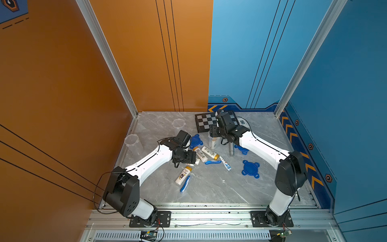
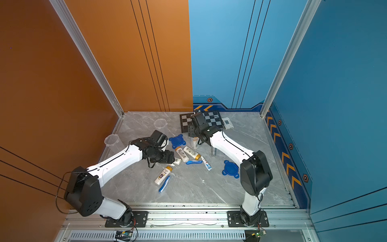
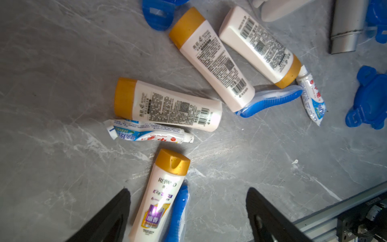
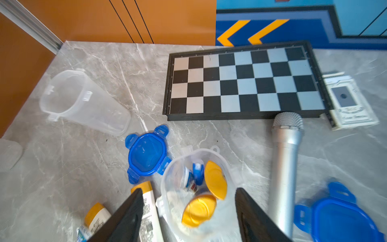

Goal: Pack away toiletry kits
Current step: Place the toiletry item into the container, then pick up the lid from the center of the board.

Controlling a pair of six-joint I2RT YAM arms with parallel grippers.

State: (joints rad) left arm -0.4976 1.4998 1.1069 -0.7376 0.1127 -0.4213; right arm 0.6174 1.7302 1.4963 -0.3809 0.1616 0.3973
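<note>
The right gripper (image 4: 189, 219) hangs with jaws apart; between them stands a clear cup (image 4: 165, 184) holding two yellow-capped bottles (image 4: 215, 180). A silver microphone (image 4: 284, 167) lies just outside one finger.

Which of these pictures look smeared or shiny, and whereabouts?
Right wrist view: smeared toward its edges, the blue lid and the card box soft, the chessboard crisper. Left wrist view: sharp, with white glare on the front-up bottle. Both top views: evenly lit, a clear cup faint against the marble.

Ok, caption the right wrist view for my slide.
Right gripper open above a clear cup holding two yellow-capped bottles and a toothpaste tube; blue lid beside it.
</note>
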